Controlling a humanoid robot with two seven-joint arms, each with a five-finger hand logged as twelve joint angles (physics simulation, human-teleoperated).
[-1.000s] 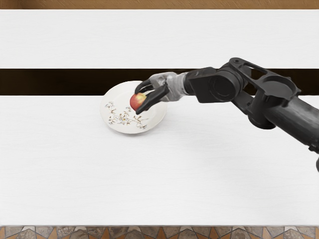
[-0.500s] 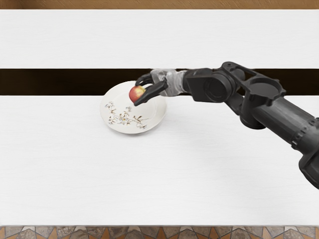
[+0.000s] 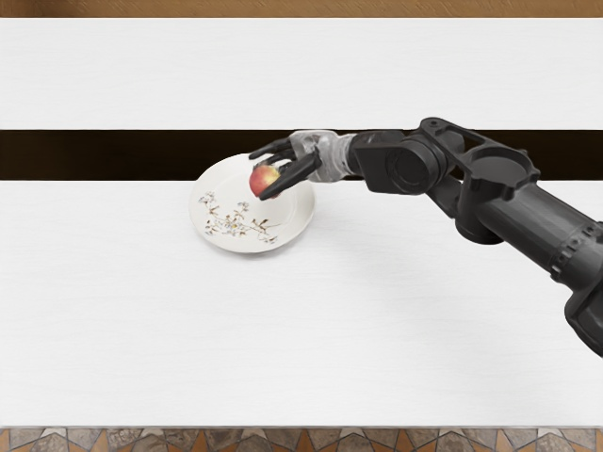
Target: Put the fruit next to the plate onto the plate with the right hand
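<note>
Right hand (image 3: 300, 160) hovers just left of centre in the upper half of the frame, fingers spread, gripping nothing. Starting from the left: the plate (image 3: 292, 221) (flower-patterned), then the fruit (image 3: 264, 179) sitting on its upper-right part. The upper fingers (image 3: 271, 149) stand clear above it, and one dark lower finger lies along its right side. The arm (image 3: 490, 188) reaches off to the right edge.
</note>
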